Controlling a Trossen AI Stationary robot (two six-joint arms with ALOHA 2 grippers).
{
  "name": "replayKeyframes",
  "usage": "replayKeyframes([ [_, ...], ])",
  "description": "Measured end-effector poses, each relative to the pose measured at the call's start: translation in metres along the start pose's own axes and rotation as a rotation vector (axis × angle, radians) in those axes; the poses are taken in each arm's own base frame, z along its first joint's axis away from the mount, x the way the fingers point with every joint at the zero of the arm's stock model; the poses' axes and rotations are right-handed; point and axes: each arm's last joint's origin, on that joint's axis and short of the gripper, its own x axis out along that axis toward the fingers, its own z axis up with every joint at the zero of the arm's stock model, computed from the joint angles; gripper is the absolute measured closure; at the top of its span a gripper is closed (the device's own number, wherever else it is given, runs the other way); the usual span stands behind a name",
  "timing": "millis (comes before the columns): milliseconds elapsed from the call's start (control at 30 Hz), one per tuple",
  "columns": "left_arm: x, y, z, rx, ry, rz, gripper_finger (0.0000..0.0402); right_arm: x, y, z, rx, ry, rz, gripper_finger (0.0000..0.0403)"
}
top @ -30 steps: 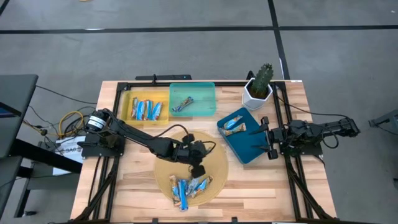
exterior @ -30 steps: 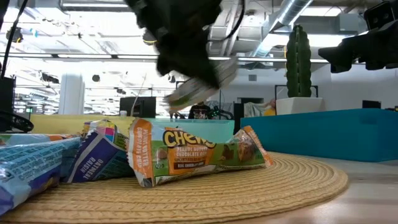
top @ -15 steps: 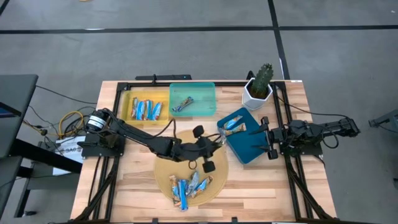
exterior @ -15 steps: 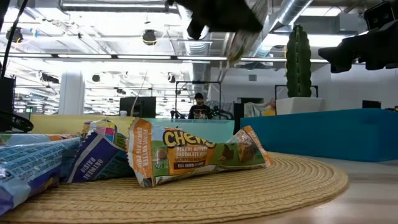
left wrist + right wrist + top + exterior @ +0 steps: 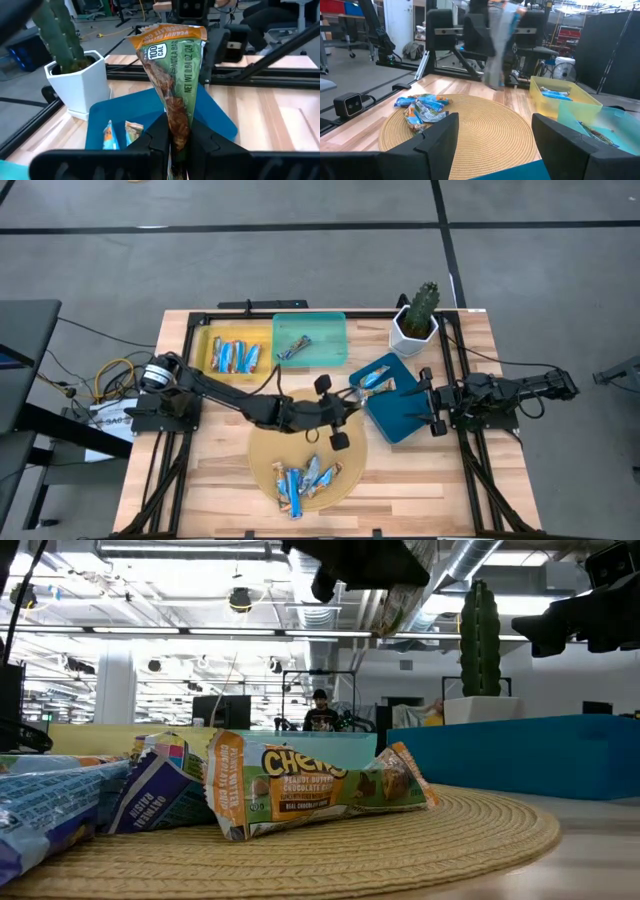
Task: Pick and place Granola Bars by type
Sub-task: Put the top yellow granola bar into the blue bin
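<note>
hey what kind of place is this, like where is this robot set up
Most likely a robotics lab or open workshop. A wooden table carries two framed-in arms, exposed ducts and strip lights run overhead, and a person sits at a workstation behind. The left end effector holds a granola bar.

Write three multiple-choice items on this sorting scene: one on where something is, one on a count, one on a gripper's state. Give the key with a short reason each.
1. Where is the left gripper?
A. over the yellow tray
B. by the dark blue tray's edge
C. off the table

2. How many bars lie in the teal tray?
A. one
B. four
C. none

3. What is the left gripper doing?
A. standing open and empty
B. clamped on a tray rim
C. shut on a green-and-orange granola bar

Key: B, the high view shows it beside the dark blue tray. A, a single bar lies there. C, the left wrist view shows the green-and-orange granola bar pinched between its fingers.
</note>
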Motion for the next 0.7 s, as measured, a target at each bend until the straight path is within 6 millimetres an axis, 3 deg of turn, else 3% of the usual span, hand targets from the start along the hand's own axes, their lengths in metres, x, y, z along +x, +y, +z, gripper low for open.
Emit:
replayKeyframes([
  [333,0.037,0.054,-0.009,0.047,0.009,0.046,0.0372,0.0,0.0,0.0,0.0,0.001,0.0,0.0159],
  [700,0.093,0.073,-0.012,0.107,-0.039,0.008,0.0372,0.0,0.0,0.0,0.0,0.0,0.0,0.0159],
])
